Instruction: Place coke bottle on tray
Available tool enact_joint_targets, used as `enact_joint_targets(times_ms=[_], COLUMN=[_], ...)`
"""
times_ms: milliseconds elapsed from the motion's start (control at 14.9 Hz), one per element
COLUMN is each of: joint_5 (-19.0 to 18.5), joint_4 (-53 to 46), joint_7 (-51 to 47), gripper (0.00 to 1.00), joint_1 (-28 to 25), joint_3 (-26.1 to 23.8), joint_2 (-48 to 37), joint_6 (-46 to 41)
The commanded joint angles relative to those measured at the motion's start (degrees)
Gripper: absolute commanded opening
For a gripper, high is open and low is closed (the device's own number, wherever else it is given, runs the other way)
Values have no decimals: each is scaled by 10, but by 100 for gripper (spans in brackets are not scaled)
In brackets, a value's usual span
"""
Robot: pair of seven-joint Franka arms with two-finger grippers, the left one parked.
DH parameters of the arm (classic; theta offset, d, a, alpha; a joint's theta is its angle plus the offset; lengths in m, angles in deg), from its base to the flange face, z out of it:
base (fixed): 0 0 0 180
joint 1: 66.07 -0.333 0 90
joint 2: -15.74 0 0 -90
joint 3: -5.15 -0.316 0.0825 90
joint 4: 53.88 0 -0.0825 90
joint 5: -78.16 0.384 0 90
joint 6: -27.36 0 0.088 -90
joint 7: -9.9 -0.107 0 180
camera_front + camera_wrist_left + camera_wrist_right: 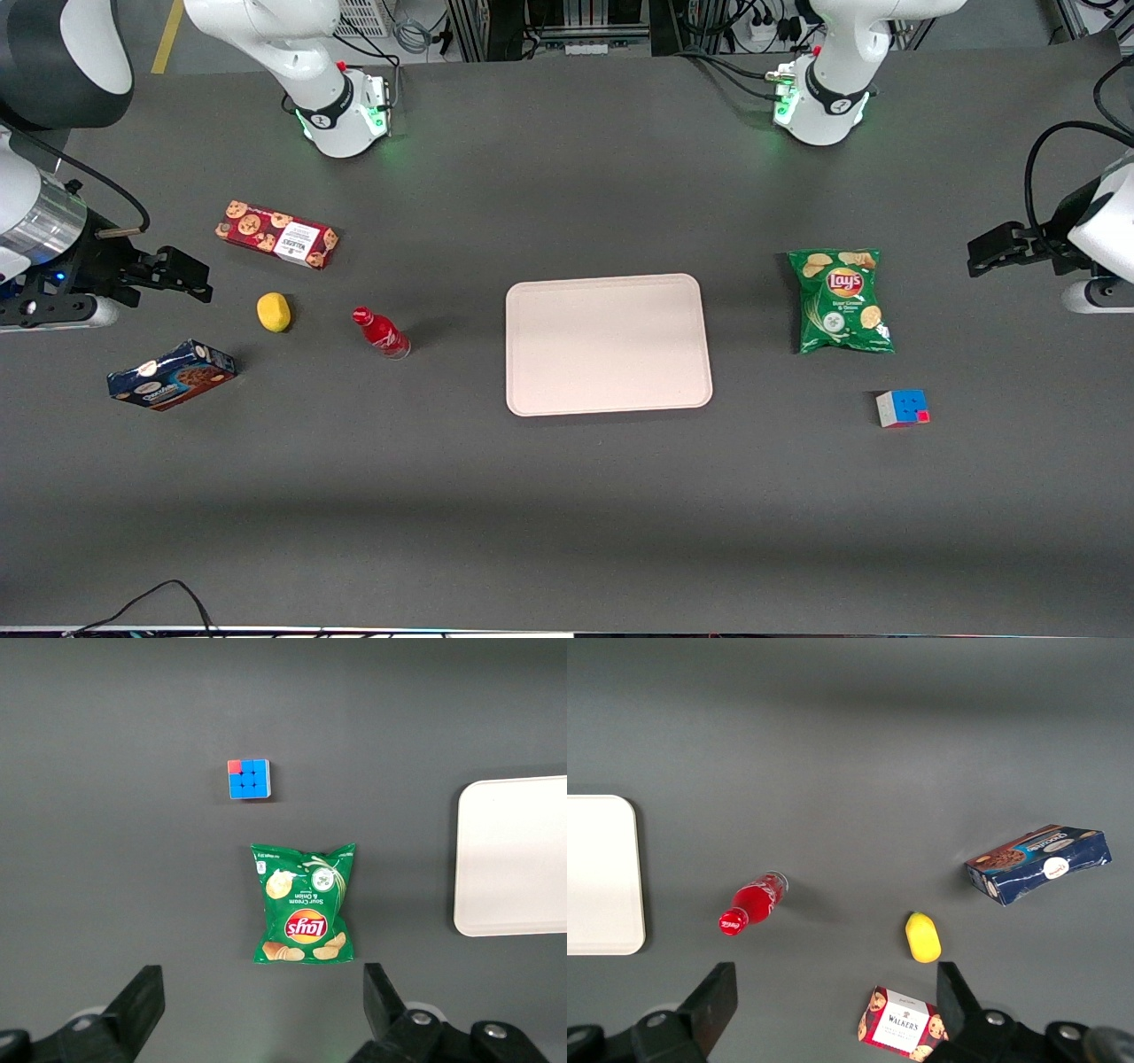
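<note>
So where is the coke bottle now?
The coke bottle lies on the table between the yellow lemon and the tray, untouched; the gripper hangs open at the working arm's end.

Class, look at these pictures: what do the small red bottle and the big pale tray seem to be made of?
Small red-capped coke bottle: likely glossy plastic, judging by its clear base. Large pinkish-beige tray: probably matte plastic, moulded rim, no glare. The open gripper waits toward the working arm's end.

Front view looks steeply down; both high, probably downward wrist views share the tray (608, 344) with it.
</note>
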Motion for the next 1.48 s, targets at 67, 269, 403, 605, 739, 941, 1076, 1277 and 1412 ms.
enact_joint_targets(times_ms=[67,269,403,605,739,941,1076,1277,1412], joint_5=[19,19,20,17,14,12,9,-7,-8], joint_4=[-8,51,127,245,263,297,317,320,327], joint_7=[-60,-78,-84,-96,-96,-96,-96,-97,-97], gripper=[100,100,100,100,100,100,100,100,100], joint_1=[-10,-10,-11,-11,-11,-12,-12,-12,-12], joint_3=[-38,-72,-78,-103,-108,-120,-125,-125,-125], joint_2=[7,6,-8,-35,-24,-9,-3,13,20], joint_6=[-4,41,110,226,252,288,315,320,327])
